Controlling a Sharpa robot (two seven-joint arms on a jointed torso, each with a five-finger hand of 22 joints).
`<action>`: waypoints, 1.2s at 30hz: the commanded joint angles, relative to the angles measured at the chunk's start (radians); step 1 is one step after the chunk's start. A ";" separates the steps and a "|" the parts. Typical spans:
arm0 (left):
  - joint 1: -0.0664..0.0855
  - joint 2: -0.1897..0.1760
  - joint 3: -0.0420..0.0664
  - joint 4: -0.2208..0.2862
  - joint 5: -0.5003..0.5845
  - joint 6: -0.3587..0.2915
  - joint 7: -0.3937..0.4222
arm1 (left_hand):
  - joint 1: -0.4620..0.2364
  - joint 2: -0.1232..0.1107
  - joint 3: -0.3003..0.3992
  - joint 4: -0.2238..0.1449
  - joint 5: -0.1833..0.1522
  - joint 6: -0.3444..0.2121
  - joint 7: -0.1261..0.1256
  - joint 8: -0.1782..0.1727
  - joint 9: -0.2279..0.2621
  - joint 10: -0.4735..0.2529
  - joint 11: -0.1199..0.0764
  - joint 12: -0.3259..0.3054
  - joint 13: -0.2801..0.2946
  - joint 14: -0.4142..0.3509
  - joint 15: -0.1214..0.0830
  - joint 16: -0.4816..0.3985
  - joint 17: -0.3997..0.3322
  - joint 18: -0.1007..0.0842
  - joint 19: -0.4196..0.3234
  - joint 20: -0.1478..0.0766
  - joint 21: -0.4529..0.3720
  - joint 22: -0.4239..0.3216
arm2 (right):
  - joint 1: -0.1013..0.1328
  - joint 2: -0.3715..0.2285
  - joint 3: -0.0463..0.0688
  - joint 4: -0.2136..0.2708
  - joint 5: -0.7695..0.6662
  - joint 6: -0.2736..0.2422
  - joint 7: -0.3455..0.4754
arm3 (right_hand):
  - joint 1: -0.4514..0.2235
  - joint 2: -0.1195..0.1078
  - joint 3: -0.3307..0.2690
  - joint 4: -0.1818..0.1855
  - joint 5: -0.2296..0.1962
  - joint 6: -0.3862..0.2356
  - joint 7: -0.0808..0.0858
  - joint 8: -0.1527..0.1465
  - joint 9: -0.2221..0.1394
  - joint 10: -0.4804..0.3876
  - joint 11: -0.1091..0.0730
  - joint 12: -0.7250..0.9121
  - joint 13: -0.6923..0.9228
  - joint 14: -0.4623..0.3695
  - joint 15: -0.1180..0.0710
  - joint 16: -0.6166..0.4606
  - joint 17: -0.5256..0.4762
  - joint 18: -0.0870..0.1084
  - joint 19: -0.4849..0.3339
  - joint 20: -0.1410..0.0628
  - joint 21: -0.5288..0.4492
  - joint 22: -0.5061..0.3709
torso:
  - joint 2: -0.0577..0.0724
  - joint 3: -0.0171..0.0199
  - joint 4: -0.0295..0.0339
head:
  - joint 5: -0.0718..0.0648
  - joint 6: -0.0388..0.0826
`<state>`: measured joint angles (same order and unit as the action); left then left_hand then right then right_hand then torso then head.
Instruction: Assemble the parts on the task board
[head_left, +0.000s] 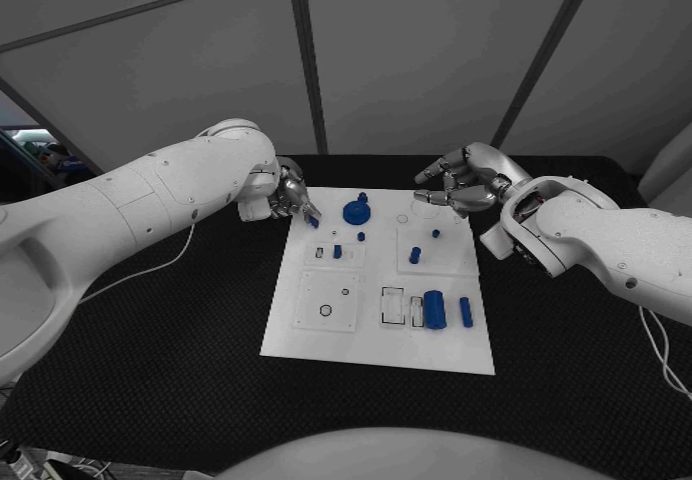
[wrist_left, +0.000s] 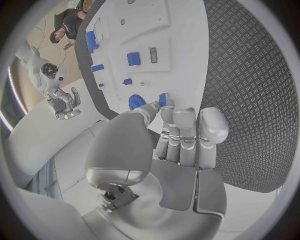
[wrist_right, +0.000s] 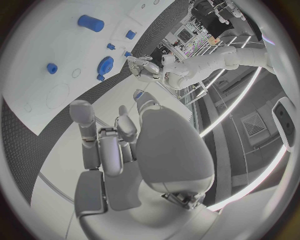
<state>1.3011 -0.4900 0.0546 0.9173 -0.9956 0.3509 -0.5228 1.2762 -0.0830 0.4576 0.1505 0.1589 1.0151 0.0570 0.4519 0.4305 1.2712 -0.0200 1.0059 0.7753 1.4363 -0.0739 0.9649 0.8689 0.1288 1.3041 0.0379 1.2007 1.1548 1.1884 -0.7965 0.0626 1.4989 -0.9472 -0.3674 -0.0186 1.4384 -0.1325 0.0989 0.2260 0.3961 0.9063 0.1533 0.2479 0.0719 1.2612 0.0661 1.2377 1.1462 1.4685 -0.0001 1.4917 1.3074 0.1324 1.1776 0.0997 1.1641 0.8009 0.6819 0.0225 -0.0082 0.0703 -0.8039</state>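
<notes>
Lying in the middle of the black table (head_left: 144, 340), the white task board (head_left: 378, 345) carries its blue parts in mixed states: a round knob-like part (head_left: 356, 211) stands near the far edge, small pegs (head_left: 414, 255) sit in the middle sections, and a cylinder (head_left: 434, 309) with a slimmer bar (head_left: 466, 311) lies loose at the near right beside an outlined slot that looks unfilled, so the assembly is judged partly done with several pieces left to seat. The left hand (head_left: 289, 198), at the board's far left corner, pinches a small blue part (wrist_left: 163, 99) at its fingertips. The right hand (head_left: 464, 180) hovers over the far right corner, fingers curled in on nothing. The table has a dimpled mat surface; pale wall panels with dark seams stand behind.
</notes>
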 joint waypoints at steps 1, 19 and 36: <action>0.002 -0.023 0.001 0.031 0.086 -0.062 0.015 | -0.030 -0.013 0.168 -0.129 0.000 -0.006 -0.005 0.017 0.048 0.013 -0.004 -0.005 -0.002 0.005 -0.001 0.008 0.003 -0.020 0.008 -0.002 0.007 0.005 | 0.001 -0.001 0.001 0.001 0.002 0.005 0.007 | -0.002 0.010 0.005 0.001 0.003 -0.006 0.001 0.003 -0.001 -0.002 0.002 0.000 0.001 0.061 -0.007 -0.005 0.108 0.011 -0.003 0.001 -0.004 -0.001 | -0.001 0.0001 0.0005 | 0.002 0.002; -0.011 -0.202 -0.002 0.340 0.094 -0.226 0.035 | -0.092 -0.073 0.286 -0.182 0.026 -0.003 -0.013 0.064 0.090 0.044 -0.012 -0.004 0.002 0.008 -0.012 0.012 0.008 -0.027 0.032 -0.010 0.033 0.039 | 0.001 -0.008 0.001 -0.003 0.003 0.004 0.006 | -0.002 0.011 0.006 0.001 0.004 -0.006 0.001 0.003 -0.001 -0.003 0.002 -0.001 0.000 0.061 -0.007 -0.006 0.107 0.011 -0.003 0.001 -0.005 -0.002 | -0.003 0.0007 0.0049 | 0.008 -0.005; -0.078 -0.228 -0.020 0.438 -0.134 -0.249 0.041 | -0.095 -0.086 0.303 -0.190 0.028 0.002 -0.015 0.069 0.095 0.053 -0.014 -0.007 0.000 0.009 -0.013 0.013 0.009 -0.030 0.039 -0.011 0.042 0.050 | 0.001 -0.012 0.001 -0.001 0.003 0.005 0.006 | -0.003 0.011 0.006 0.002 0.004 -0.006 0.001 0.004 -0.001 -0.003 0.002 -0.001 0.000 0.060 -0.007 -0.006 0.107 0.011 -0.004 0.001 -0.006 -0.003 | -0.002 0.0002 0.0035 | 0.009 -0.009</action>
<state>1.2225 -0.7169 0.0337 1.3514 -1.0665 0.1138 -0.4921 1.1743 -0.1643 0.6242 0.0908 0.1818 1.0130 0.0481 0.5166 0.5029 1.3022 -0.0173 1.0010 0.7756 1.4437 -0.0804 0.9759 0.8772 0.1287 1.3365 0.0234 1.2393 1.2042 1.1883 -0.8081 0.0626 1.4958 -0.9469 -0.3670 -0.0186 1.4342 -0.1284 0.0989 0.2260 0.3960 0.9063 0.1533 0.2478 0.0719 1.2612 0.0661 1.2377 1.1460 1.4685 0.0000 1.4917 1.3073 0.1323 1.1776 0.0998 1.1641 0.7988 0.6802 0.0227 -0.0049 0.0796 -0.8121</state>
